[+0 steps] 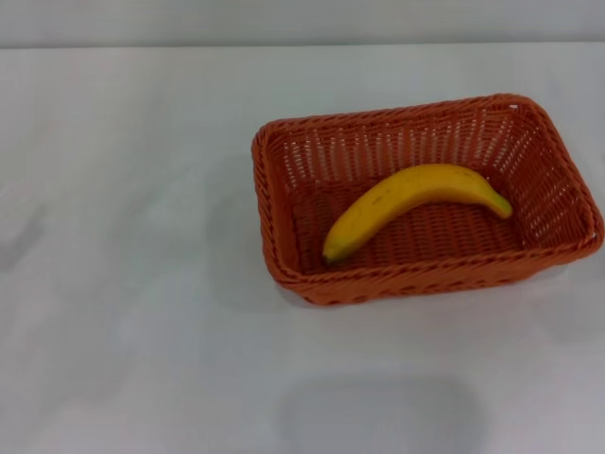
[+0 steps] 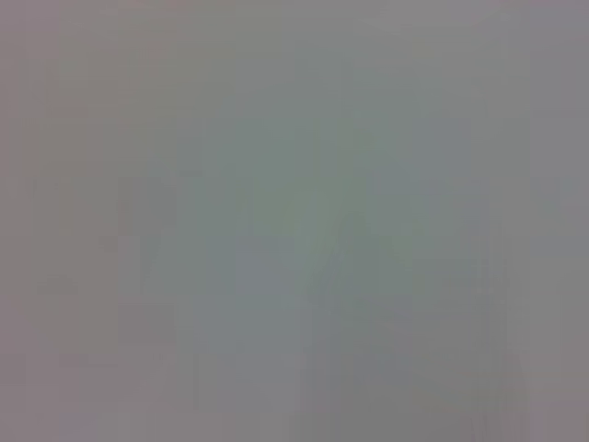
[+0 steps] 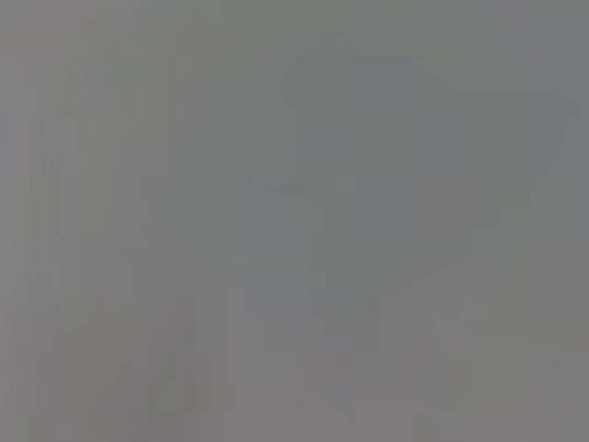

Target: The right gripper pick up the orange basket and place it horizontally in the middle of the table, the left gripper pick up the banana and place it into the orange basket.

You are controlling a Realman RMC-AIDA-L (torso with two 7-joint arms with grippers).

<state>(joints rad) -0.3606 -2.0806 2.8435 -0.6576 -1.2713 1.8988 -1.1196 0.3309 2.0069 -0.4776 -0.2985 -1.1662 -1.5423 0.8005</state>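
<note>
The orange basket lies lengthwise across the white table, right of the middle in the head view. Inside it rests the yellow banana, curved, one end near the basket's front left corner and the other toward its right side. Neither gripper shows in the head view. Both wrist views hold only a plain grey surface with no fingers and no object in them.
The table's far edge runs along the top of the head view, with a pale wall behind it. A faint shadow lies on the tabletop in front of the basket.
</note>
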